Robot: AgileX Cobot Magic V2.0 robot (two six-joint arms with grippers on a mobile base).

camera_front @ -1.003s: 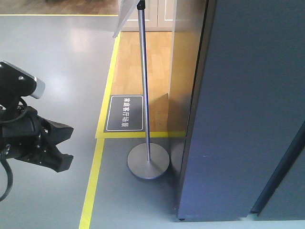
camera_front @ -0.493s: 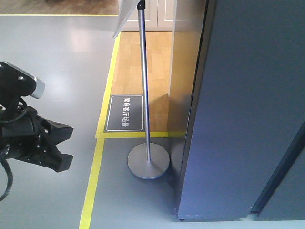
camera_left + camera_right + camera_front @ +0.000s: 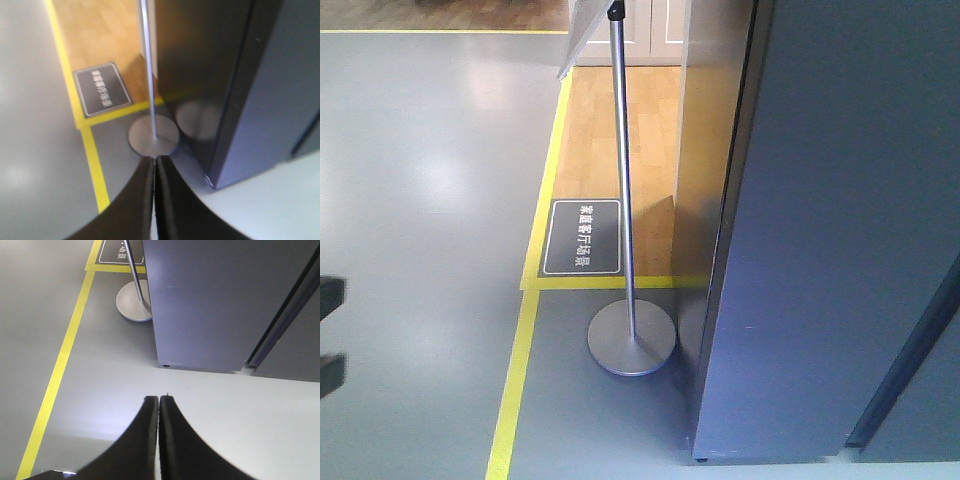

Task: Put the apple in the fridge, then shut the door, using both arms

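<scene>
The fridge (image 3: 820,250) stands at the right with only its dark grey-blue outer faces showing; no white inside is seen. It also shows in the left wrist view (image 3: 270,100) and the right wrist view (image 3: 215,300). A dark seam (image 3: 910,350) runs slantwise at its lower right; I cannot tell which face is the door. The apple is out of view. My left gripper (image 3: 154,159) is shut and empty above the floor, near the stand's base. Only blurred dark bits of the left arm (image 3: 328,295) show at the front view's left edge. My right gripper (image 3: 159,398) is shut and empty over pale floor in front of the fridge.
A metal sign stand with a thin pole and a round base (image 3: 631,338) stands just left of the fridge. Yellow tape lines (image 3: 515,380) run along the grey floor. A black floor plaque (image 3: 581,237) lies on the wooden floor strip behind.
The left arm, earlier plainly seen at the front view's left side, has pulled out past the left edge; only blurred dark bits remain. Fridge and stand have not moved.
</scene>
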